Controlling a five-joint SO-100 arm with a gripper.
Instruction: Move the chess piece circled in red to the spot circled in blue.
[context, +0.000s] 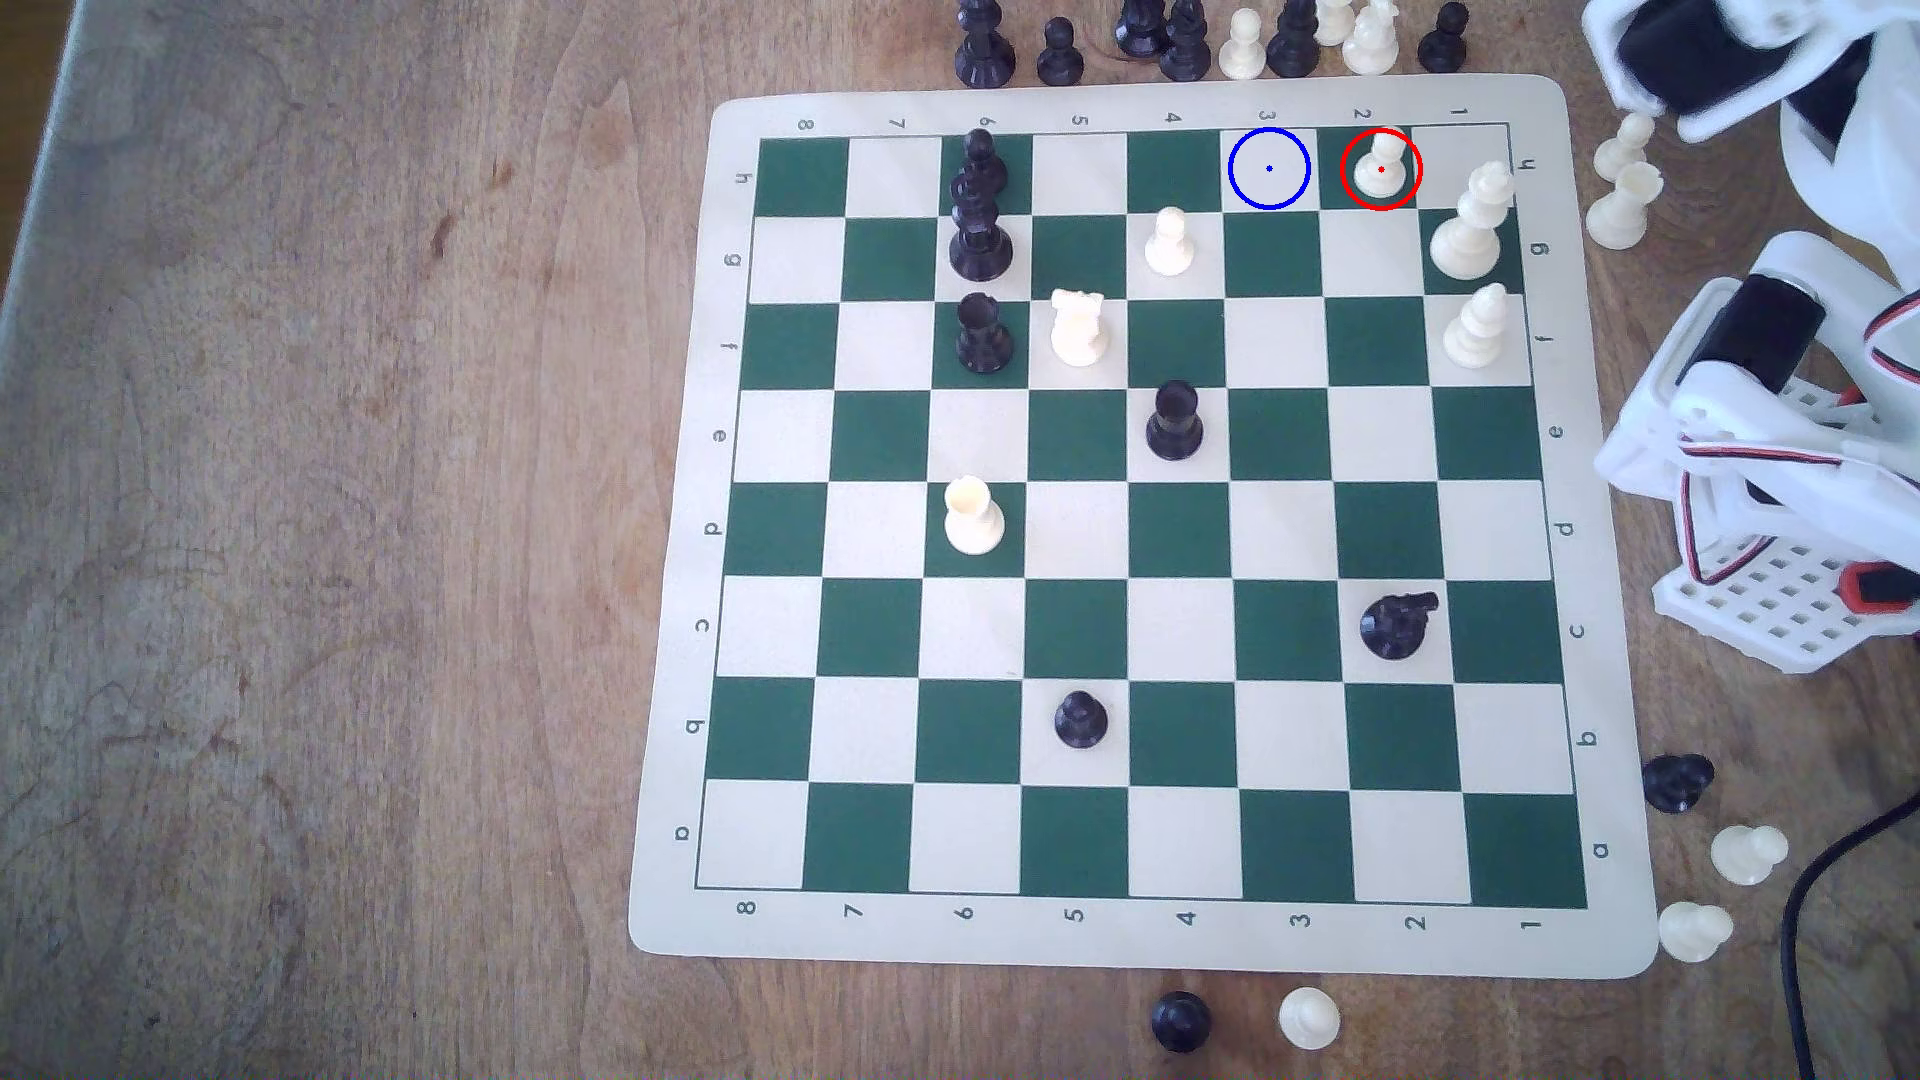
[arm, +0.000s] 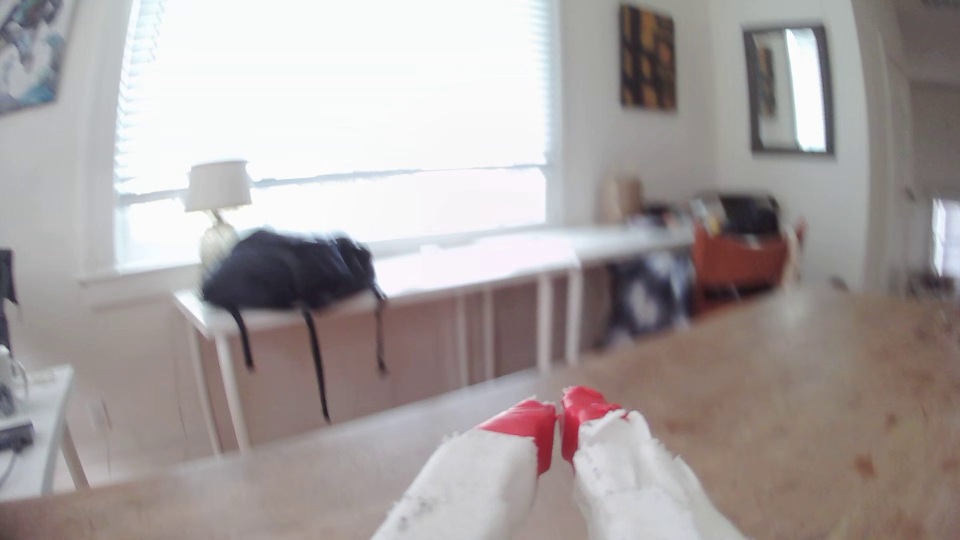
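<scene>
the gripper (arm: 559, 415), tips together and empty, is off the board's (context: 1081, 940) edge; the chess piece (context: 1381, 168) stands near the far corner, the spot (context: 1269, 168) one square along.

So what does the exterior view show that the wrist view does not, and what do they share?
The exterior view alone shows the chessboard, the red-circled white pawn on its green square, and the blue-circled spot on the cream square beside it, to the exterior view's left.

The wrist view alone shows the gripper with its red tips closed together and holding nothing, plus a bright window and a black bag.

Both share the wooden table.
</scene>
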